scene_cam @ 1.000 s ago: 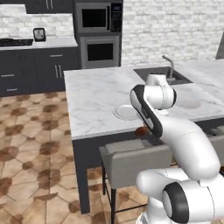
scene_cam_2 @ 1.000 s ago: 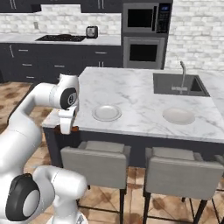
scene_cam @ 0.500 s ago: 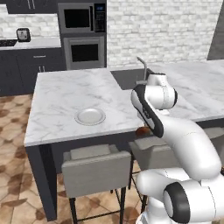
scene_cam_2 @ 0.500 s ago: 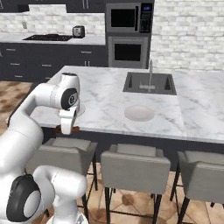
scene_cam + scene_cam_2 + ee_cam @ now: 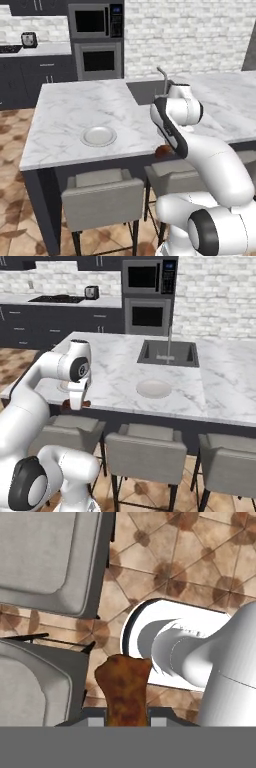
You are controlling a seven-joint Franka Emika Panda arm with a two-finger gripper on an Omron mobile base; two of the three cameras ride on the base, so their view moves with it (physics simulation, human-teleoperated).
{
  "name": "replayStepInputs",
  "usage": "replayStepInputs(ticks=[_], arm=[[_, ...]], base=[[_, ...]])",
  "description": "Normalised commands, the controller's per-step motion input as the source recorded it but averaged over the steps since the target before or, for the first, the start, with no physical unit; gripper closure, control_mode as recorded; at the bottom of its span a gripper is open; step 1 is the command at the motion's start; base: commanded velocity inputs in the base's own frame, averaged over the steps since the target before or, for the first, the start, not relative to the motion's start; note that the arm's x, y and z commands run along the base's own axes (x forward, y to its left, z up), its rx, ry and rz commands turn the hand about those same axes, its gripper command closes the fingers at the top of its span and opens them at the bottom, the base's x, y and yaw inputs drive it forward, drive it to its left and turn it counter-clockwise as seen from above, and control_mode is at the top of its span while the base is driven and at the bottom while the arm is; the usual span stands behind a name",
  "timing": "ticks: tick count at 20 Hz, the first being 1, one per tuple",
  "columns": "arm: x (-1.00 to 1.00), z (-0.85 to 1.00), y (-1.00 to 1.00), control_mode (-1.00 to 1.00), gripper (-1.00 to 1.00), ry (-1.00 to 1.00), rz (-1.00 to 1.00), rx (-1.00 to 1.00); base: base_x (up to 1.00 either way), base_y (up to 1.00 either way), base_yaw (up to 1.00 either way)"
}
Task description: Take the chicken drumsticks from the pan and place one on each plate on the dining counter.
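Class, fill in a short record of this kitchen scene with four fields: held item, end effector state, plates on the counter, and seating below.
held item: orange-brown glossy chicken drumstick, hanging over the patterned tile floor
end effector state: end effector shut on the drumstick, beside the counter's front edge
plates on the counter: two round pale grey-white plates, one in the left base view, one near the sink in the right base view, both without food
counter: white grey-veined marble dining counter
seating below: grey cushioned stools along the counter front
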Motion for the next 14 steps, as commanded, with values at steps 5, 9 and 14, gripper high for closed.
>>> replayStepInputs(ticks=[5,9,14], arm=[[0.0,0.0,0.0,1.0,1.0,0.0,0.0,0.0],[0.0,0.0,0.0,1.0,1.0,0.0,0.0,0.0],[0.0,0.0,0.0,1.0,1.0,0.0,0.0,0.0]], base=[[0.5,-0.41,0.06],[0.41,-0.54,0.04],[0.33,-0.45,0.03]])
